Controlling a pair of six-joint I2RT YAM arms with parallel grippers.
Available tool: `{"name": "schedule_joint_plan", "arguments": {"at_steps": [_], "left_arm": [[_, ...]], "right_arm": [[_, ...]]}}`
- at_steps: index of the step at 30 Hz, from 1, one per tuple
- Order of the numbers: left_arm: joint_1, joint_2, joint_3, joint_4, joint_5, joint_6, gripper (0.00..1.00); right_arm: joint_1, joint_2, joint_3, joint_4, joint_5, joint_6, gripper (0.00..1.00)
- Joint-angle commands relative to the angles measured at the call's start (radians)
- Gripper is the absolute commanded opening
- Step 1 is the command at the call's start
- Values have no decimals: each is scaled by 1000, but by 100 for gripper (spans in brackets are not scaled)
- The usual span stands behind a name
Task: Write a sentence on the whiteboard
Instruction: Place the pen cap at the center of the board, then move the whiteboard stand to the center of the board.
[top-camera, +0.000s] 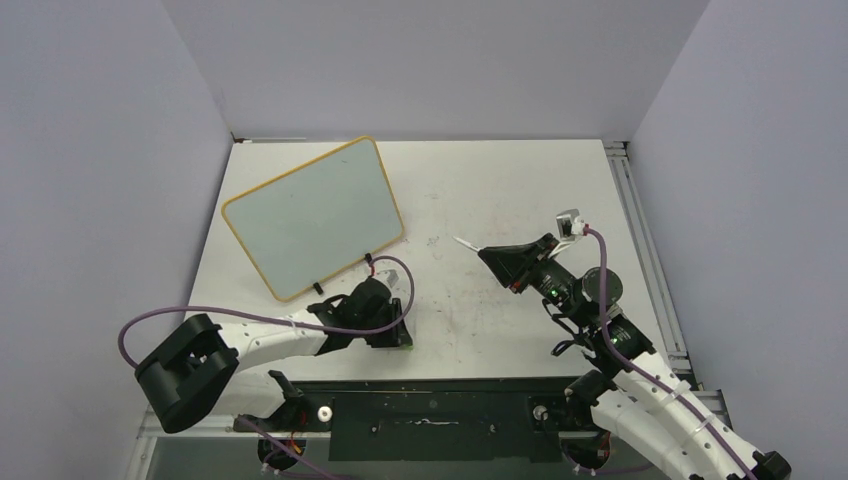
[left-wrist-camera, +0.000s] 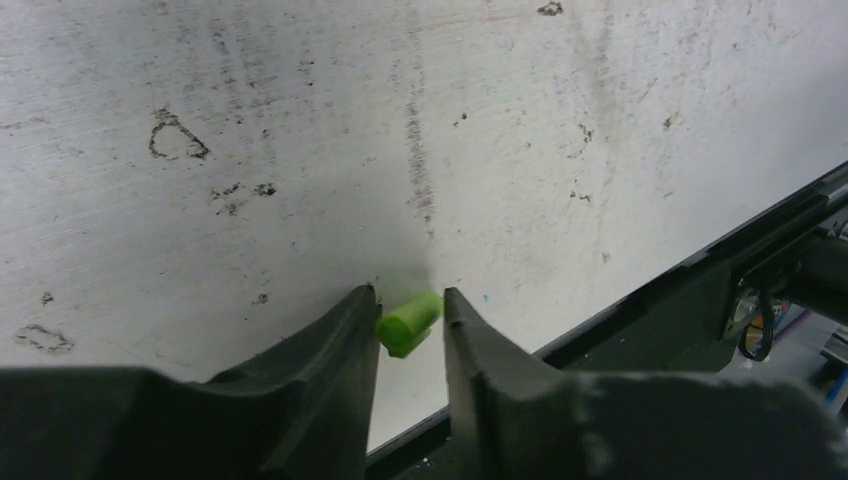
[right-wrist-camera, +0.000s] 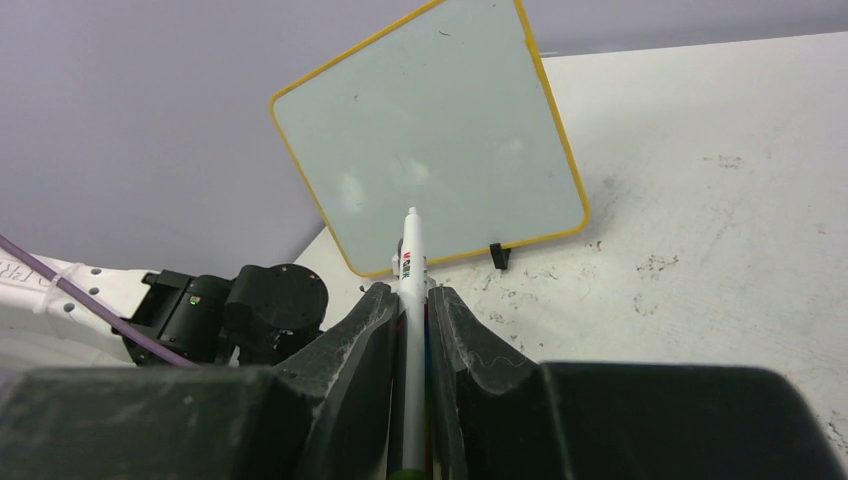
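Nearest the lens in the left wrist view, the left gripper (left-wrist-camera: 410, 300) sits low over the scuffed table (left-wrist-camera: 300, 150) by its near edge. A short green cap (left-wrist-camera: 408, 322) lies between its barely parted jaws; whether they are pinching the cap or merely flank it cannot be told. Parking the cap there likely keeps it out of the writing path. The right gripper (right-wrist-camera: 405, 292) has its jaws pressed together on a white marker (right-wrist-camera: 412, 250), whose tip is aimed at the whiteboard (right-wrist-camera: 430, 130), probably so it can be brought up to write. The board stands propped on small black feet at the far left of the table, well apart from the tip, and its pale face carries no writing. Only the overhead view shows both arms and that gap; only the left wrist view shows the cap clearly.
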Motion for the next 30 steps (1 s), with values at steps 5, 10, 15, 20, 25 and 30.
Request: {"name": "schedule_joint_plan", "arguments": {"at_steps": [5, 10, 15, 20, 25, 30], "left_arm": [[-6, -1, 29, -63, -116, 19, 57], [37, -118, 68, -229, -281, 33, 68], [196, -267, 43, -321, -433, 8, 69], [287, -344, -3, -333, -580, -41, 67], [397, -277, 11, -310, -595, -33, 65], [452, -175, 37, -248, -608, 7, 57]], "right_arm": [[-2, -35, 46, -13, 32, -36, 8], [-2, -52, 50, -35, 38, -56, 8], [-2, -67, 38, -29, 43, -60, 8], [-2, -70, 27, -10, 34, -56, 8], [-2, -64, 23, 19, 15, -46, 8], [0, -56, 12, 49, 2, -33, 8]]}}
